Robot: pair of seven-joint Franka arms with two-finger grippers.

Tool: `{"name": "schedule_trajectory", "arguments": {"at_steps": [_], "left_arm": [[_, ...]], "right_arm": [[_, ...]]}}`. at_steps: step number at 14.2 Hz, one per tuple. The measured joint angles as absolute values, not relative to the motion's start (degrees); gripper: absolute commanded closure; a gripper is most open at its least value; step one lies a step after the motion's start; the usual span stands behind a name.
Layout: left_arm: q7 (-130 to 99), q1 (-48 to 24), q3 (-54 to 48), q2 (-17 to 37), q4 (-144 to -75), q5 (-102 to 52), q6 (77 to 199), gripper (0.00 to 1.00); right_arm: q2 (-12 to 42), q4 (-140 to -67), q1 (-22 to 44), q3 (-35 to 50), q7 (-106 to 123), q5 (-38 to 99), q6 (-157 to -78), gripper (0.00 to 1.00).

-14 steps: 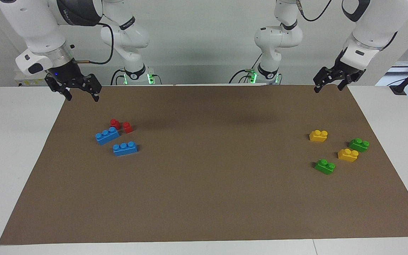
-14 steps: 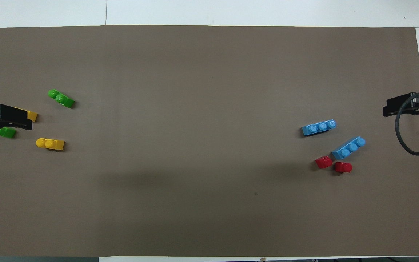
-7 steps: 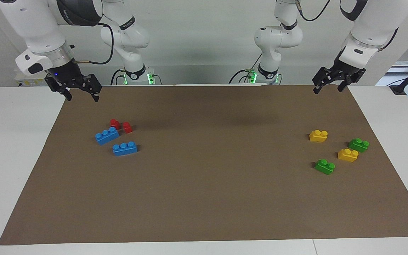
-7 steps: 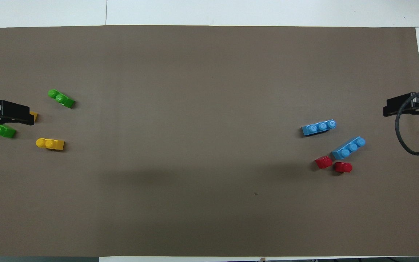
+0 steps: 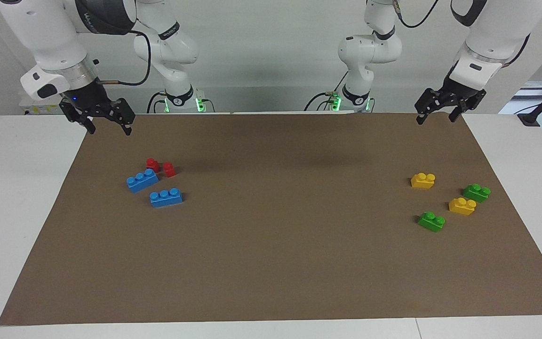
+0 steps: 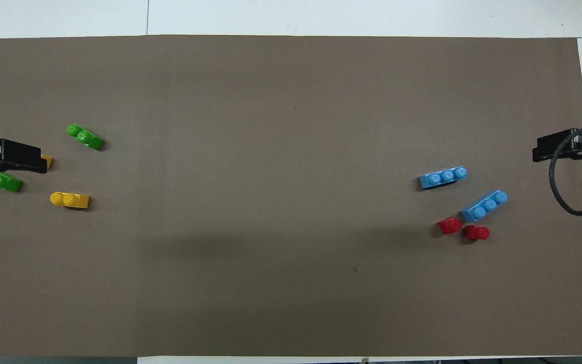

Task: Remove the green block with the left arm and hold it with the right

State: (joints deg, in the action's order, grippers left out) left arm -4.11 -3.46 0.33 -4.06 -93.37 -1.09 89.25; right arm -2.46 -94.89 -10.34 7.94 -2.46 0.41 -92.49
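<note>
Two green blocks lie on the brown mat toward the left arm's end: one green block (image 5: 431, 221) (image 6: 85, 137) farther from the robots, the other green block (image 5: 476, 192) (image 6: 4, 181) close to the mat's side edge. My left gripper (image 5: 434, 118) (image 6: 3, 157) hangs open and empty over the middle of the mat's side edge, well above the blocks. In the overhead view it overlaps a yellow brick. My right gripper (image 5: 110, 130) (image 6: 571, 149) waits open and empty over the mat's other side edge.
Two yellow bricks (image 5: 423, 180) (image 5: 462, 205) lie among the green ones. Toward the right arm's end are two blue bricks (image 5: 142, 180) (image 5: 165, 197) and two small red bricks (image 5: 152, 164) (image 5: 169, 169). The brown mat (image 5: 271, 263) covers most of the white table.
The left gripper has shifted slightly, uncovering the green block near the mat's edge in the overhead view. The right arm and all bricks have stayed put.
</note>
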Motion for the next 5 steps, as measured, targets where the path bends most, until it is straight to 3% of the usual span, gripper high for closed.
{"name": "schedule_trajectory", "arguments": {"at_steps": [5], "left_arm": [[-3.9,-3.4,0.4,-4.1,-93.4,-0.8,89.3,0.00]], "right_arm": [[-2.4,-94.9,-10.3,7.9,-2.5,0.4,-92.5,0.00]]}}
